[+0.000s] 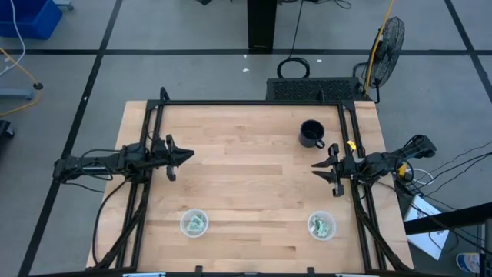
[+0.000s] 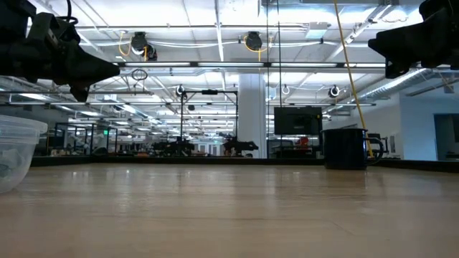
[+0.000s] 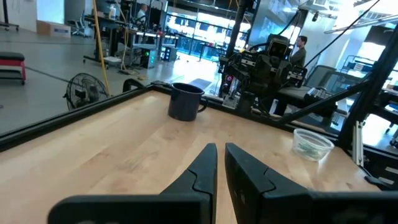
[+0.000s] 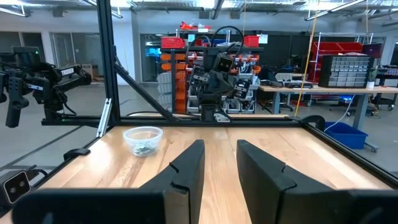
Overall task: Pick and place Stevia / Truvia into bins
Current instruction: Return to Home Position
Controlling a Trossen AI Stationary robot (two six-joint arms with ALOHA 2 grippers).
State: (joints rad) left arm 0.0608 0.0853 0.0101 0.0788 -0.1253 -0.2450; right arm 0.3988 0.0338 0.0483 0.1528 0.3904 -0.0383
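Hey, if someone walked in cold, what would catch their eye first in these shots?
The left gripper and right gripper face each other, raised over the table's opposite sides. Toward the high view's bottom edge sit two clear cups, each holding green packets. A black mug stands near the right gripper.

The tabletop (image 1: 246, 185) was light natural wood patterned in narrow lengthwise strips, bordered by a black frame (image 1: 254, 102) and standing on a grey floor (image 1: 184, 69) crossed by dark lines. The mug (image 1: 310, 133), the left gripper (image 1: 189, 155) and the right gripper (image 1: 315, 165) were black, with a yellow mark (image 1: 350, 145) on the right arm. The left bin (image 1: 184, 218) and the right bin (image 1: 310, 221) were translucent whitish, and the Stevia packets (image 1: 197, 224) inside them were green and white.
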